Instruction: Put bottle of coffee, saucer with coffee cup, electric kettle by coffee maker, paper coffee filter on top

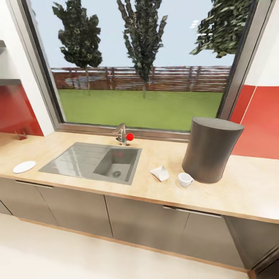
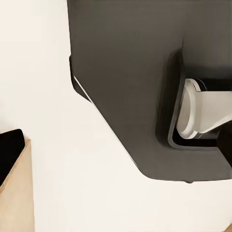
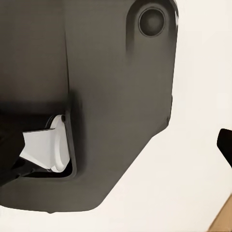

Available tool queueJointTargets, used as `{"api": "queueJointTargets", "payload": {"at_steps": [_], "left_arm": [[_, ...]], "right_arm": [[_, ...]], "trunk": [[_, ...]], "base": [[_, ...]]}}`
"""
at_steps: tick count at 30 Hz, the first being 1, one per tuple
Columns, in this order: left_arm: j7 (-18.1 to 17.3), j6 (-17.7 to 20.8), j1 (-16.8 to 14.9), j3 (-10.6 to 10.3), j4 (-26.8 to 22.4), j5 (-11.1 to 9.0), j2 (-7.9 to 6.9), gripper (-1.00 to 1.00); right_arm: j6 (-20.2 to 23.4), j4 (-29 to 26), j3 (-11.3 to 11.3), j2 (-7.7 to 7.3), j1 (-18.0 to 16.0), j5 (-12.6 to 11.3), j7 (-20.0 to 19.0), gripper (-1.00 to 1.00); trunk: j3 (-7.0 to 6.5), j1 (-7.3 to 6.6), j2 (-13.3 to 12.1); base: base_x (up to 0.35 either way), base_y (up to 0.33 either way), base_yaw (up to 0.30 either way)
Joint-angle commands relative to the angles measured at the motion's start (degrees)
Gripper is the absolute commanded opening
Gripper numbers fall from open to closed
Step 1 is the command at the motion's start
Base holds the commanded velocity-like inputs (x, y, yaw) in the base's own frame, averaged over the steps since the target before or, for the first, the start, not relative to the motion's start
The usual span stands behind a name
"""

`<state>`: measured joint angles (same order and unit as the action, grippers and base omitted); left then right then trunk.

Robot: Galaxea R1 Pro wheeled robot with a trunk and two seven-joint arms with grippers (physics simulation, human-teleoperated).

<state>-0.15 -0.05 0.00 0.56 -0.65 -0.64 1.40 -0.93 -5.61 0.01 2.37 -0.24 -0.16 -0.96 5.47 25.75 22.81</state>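
Robot facing counter [image 1: 240,190], arms hanging low; claw state: cannot tell. Coffee maker [image 1: 211,149] standing right of centre; cup [image 1: 185,179] and filter [image 1: 160,173] lying beside it; saucer [image 1: 24,166] sitting far left. Likely approaching squarely before reaching.

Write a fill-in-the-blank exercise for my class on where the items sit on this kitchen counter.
1. The coffee cup stands on the countertop, not on the ____, which lies far off on the other side of the sink.
2. The paper coffee filter lies between the sink and the ____.
3. The coffee maker stands on the ____ side of the sink in the head view.

Missing words: saucer; coffee cup; right
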Motion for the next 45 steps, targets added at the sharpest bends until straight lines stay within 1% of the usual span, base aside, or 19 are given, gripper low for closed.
{"api": "queueJointTargets", "payload": {"at_steps": [1, 7, 11, 14, 21, 23, 37, 38, 42, 45], "left_arm": [[0.0, 0.0, 0.0, 0.1, -0.1, -0.1, 0.0, 1.0], [0.0, 0.0, 0.0, 0.1, -0.1, -0.1, -0.07, 1.0], [0.0, 0.0, 0.0, 0.1, -0.1, -0.1, -0.11, 1.0], [0.0, 0.0, 0.0, 0.0, -0.1, -0.1, -0.36, 1.0], [0.1, 0.0, 0.0, 0.0, -0.1, -0.1, -0.73, 1.0], [0.1, 0.0, 0.0, 0.0, -0.1, 0.0, -0.61, 1.0], [0.1, 0.0, 0.0, -0.1, -0.1, 0.0, -0.7, 1.0], [0.1, -0.3, -0.1, -0.5, -0.1, 0.7, -1.04, 1.0], [0.2, -0.2, -0.1, -0.4, -0.1, 0.4, -1.18, 1.0], [0.3, -0.2, -0.1, -0.3, -0.1, 0.3, -1.25, 1.0]], "right_arm": [[-0.1, 0.0, 0.0, 0.0, 0.0, 0.0, -0.1, 1.0], [-0.1, 0.0, 0.1, 0.09, 0.0, 0.0, -0.2, 1.0], [0.0, -0.1, 0.1, 0.46, 0.0, 0.0, -0.2, 1.0], [-0.5, -0.6, 0.1, 0.51, 0.0, 0.0, -0.2, 1.0], [-0.9, -3.4, 0.1, 0.53, 0.0, 0.0, -0.2, 1.0], [-0.9, -4.0, 0.1, 0.76, 0.0, 0.0, -0.2, 1.0], [-0.7, -5.3, 0.1, 0.85, 0.0, 0.0, 0.0, 1.0], [-0.7, -8.1, 0.1, 0.8, 0.0, 0.0, 0.0, 1.0], [-0.6, -12.7, 0.1, 0.82, 0.0, 0.0, 0.0, 1.0], [-0.6, -18.3, 0.1, 0.88, 0.0, 0.0, -0.1, 1.0]], "trunk": [[0.11, 0.03, 0.1], [0.11, 0.03, 0.1], [0.15, 0.03, 0.1], [0.19, 0.03, 0.1], [0.2, 0.03, 0.1], [0.2, 0.03, 0.1], [0.2, 0.03, 0.1], [0.2, 0.03, 0.1], [0.2, 0.03, 0.1], [0.2, 0.03, 0.1]], "base": [[0.0, 0.0, -0.299], [0.0, 0.0, -0.3], [0.0, 0.0, -0.3], [0.0, 0.0, -0.2], [0.0, 0.0, -0.03], [0.0, 0.0, -0.001], [0.0, 0.0, 0.0], [-0.046, 0.0, 0.0], [-0.18, 0.029, 0.0], [-0.287, 0.087, 0.0]]}}
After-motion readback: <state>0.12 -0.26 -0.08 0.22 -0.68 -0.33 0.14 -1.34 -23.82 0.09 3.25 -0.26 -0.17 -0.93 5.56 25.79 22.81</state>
